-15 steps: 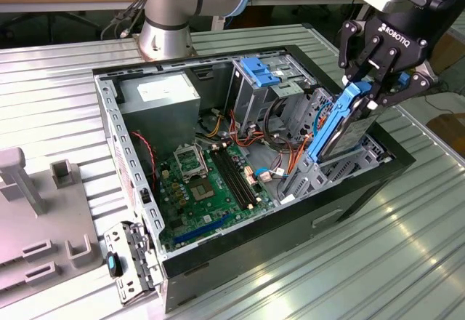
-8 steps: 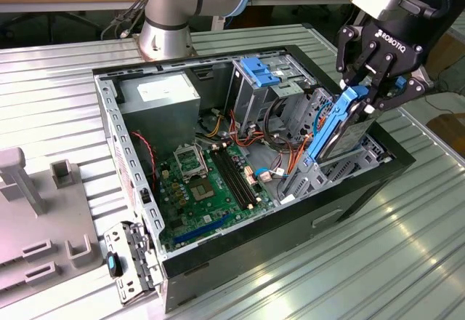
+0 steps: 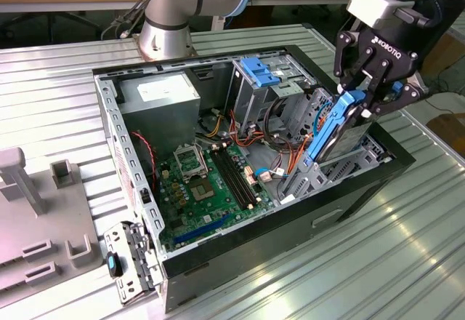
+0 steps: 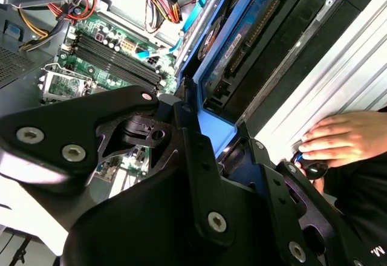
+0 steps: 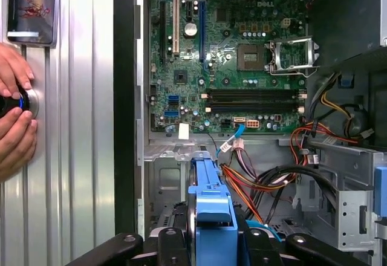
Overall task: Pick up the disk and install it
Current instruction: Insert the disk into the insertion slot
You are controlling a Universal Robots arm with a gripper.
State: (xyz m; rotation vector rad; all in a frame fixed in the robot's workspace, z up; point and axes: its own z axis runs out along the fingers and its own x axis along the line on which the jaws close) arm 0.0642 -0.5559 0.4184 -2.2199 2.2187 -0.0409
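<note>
The disk [image 3: 336,134] is pinched at its upper end by the gripper [image 3: 365,100], whose fingers are pressed against its blue rails. It is held tilted, with its lower end lowered into the drive bay along the edge of the computer case [image 3: 240,251] on the exterior view's right, beside the motherboard [image 3: 207,182]. Whether that lower end touches the bay's metal cannot be made out. In the second wrist view a hand [image 4: 344,136] is seen on a round knob [image 4: 313,169] on the ribbed table [image 3: 349,276], outside the case wall.
</note>
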